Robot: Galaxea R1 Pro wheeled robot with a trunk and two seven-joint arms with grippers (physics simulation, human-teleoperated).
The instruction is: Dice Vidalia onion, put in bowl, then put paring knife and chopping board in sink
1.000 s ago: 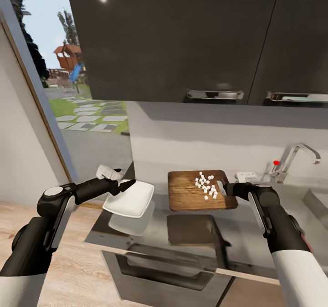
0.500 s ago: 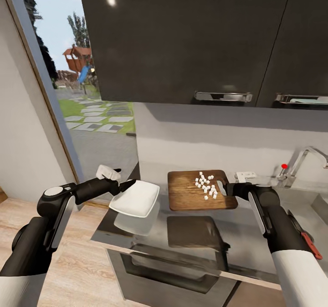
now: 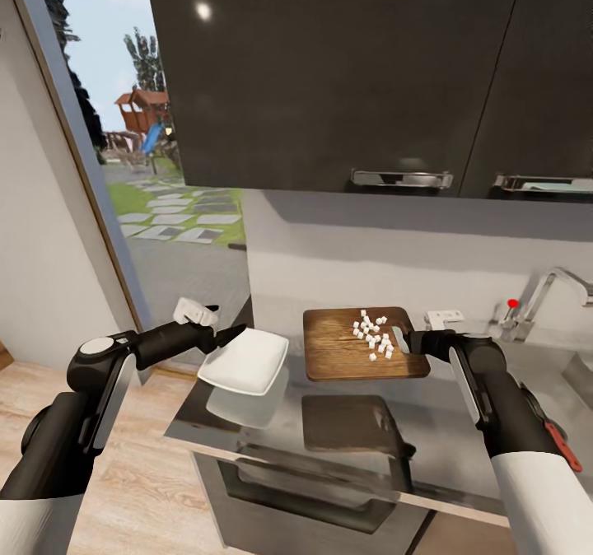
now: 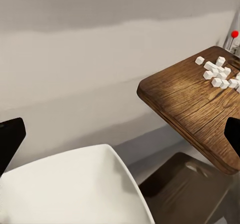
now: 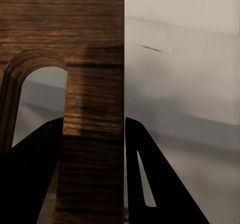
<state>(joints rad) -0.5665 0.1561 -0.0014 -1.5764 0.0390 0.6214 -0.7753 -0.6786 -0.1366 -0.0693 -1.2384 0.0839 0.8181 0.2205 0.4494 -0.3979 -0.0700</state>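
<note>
The right gripper [image 3: 405,342] is closed on the board [image 3: 346,349], with white onion bits [image 3: 372,334] on top, above the grey countertop [image 3: 461,448]. The left gripper [image 3: 231,334] is open and empty near the bowl [image 3: 247,363] beside the board, below dark cabinets [image 3: 346,69].

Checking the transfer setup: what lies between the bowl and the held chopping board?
Nothing solid. In the head view a bare gap separates the bowl from the chopping board, with only countertop below; the left wrist view shows the same gap.

dark upper cabinets [image 3: 329,77], grey wall [image 3: 371,250], wood-plank floor [image 3: 140,473], garden outside [image 3: 165,209]
</note>
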